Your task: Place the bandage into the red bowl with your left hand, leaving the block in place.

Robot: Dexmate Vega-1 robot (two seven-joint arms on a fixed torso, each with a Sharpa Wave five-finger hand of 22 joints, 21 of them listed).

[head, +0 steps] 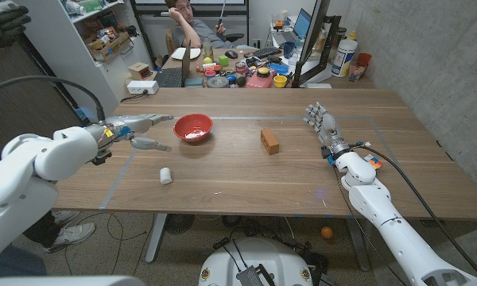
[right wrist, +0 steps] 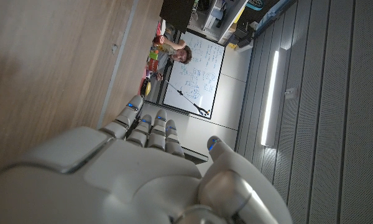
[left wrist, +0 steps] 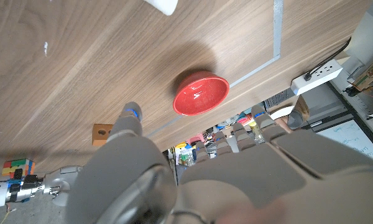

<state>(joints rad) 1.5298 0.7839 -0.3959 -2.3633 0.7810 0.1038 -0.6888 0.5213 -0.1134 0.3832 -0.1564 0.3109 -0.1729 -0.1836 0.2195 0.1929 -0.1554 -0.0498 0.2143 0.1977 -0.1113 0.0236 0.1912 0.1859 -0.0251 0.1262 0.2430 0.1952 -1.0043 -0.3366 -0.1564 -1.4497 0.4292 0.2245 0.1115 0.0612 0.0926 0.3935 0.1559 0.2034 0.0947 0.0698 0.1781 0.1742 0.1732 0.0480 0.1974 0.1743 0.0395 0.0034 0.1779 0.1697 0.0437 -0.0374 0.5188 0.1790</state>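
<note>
A small white bandage roll lies on the table's near left part; one end of the roll shows in the left wrist view. The red bowl stands behind it, empty. A brown block sits to the bowl's right. My left hand hovers left of the bowl, fingers spread and holding nothing, behind and left of the bandage. My right hand stands at the right with fingers extended and apart, empty.
Grey tape lines mark a rectangle on the table. A cluttered desk and a seated person are behind the table. A white power strip sits at the far left edge. A colourful cube lies by my right forearm.
</note>
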